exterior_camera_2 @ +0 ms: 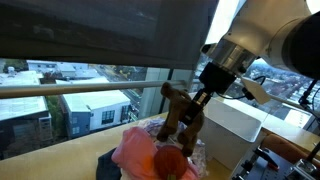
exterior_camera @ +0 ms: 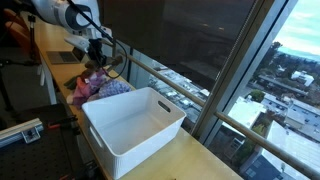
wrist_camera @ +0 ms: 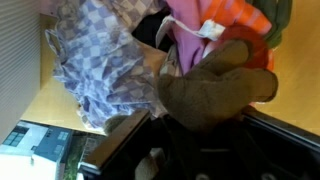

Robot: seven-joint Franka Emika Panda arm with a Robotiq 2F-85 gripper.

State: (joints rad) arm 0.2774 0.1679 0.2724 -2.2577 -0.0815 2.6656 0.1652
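Above the clothes pile [exterior_camera_2: 140, 158] on the wooden table [exterior_camera_2: 50, 162], a brown plush toy [exterior_camera_2: 178, 120] is hanging clear of the fabric. It is looking fuzzy, olive-brown and soft-bodied (my wrist view is showing its nap close up, lying against a lilac checked cloth [wrist_camera: 95, 60] and an orange garment [wrist_camera: 240, 20]). I am keeping watch on the gripper [exterior_camera_2: 198, 102], which is holding the toy up by its upper part. A white bin [exterior_camera: 135, 125] is standing just beside the pile.
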